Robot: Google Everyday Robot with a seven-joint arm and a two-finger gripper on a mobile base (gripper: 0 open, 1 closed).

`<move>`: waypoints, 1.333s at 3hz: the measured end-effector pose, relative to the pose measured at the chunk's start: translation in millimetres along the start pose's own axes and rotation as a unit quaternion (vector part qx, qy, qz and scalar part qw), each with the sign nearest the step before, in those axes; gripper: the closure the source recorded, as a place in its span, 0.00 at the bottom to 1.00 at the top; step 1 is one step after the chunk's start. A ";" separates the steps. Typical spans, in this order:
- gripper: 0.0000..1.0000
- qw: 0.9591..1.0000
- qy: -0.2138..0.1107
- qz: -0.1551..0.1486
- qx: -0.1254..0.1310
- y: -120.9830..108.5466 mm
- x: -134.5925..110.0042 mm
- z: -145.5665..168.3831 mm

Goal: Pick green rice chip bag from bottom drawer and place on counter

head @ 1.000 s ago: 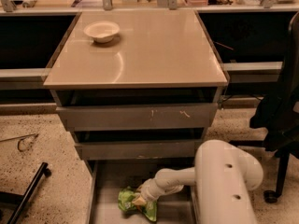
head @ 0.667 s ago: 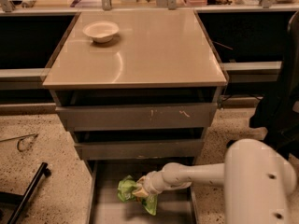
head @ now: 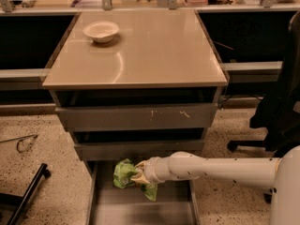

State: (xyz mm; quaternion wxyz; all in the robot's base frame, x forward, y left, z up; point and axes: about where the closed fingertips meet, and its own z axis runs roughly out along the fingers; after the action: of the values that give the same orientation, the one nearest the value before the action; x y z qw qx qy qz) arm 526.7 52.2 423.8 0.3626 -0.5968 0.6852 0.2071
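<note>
Gripper [head: 139, 172]: over bottom drawer [head: 140, 210], near side, clamped on green rice chip bag [head: 122, 173]
Counter [head: 150, 50]: white bowl [head: 101, 31] far left

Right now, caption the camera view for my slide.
Arm's tool gripping the green rice chip bag in the bottom drawer; counter holds a white bowl.

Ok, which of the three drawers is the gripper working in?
The bottom drawer, the lowest, pulled far out so its floor shows. The gripper holds the green rice chip bag over it; the middle drawer and top drawer are barely open.
</note>
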 end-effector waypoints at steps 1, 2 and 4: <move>1.00 1.000 0.000 0.000 0.000 0.3 0.1 0.3; 1.00 0.999 -0.025 -0.027 0.018 -0.4 -49.5 -27.0; 1.00 0.983 -0.100 -0.138 0.071 -4.2 -225.7 -148.6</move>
State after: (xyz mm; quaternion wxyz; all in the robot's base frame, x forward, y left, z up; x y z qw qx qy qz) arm 499.2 95.5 689.2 0.4955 -0.6346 0.5698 0.1644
